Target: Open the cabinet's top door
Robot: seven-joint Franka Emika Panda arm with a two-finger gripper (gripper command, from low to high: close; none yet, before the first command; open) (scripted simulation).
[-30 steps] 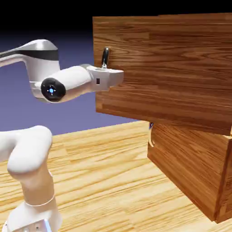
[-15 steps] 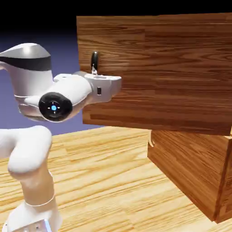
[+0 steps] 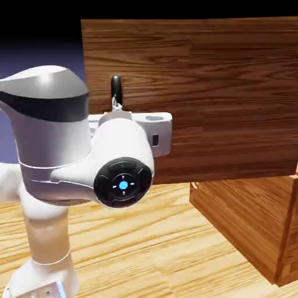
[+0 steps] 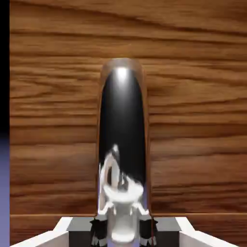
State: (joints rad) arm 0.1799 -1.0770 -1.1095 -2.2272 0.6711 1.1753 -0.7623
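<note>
Exterior view: top door [image 3: 233,87] is swung out from the cabinet [image 3: 244,218], its wood-grain face spanning from left of centre to the exterior view's right edge. Lower part of the cabinet shows beneath it, on the light wood surface [image 3: 174,256]. Door handle [image 3: 117,90] stands upright near the door's edge on the exterior view's left. White arm [image 3: 49,134] reaches across from the exterior view's left; its hand is in front of the door, just below the visible part of the handle. Fingertips hidden here.

Hand view: handle runs upright through the middle, dark and shiny, reflecting white shapes low down. Gripper [image 4: 123,231] is closed on the handle, one grey fingertip on each side, handle between them. Door face fills most of the background, blue-violet and black strip along the left edge.
</note>
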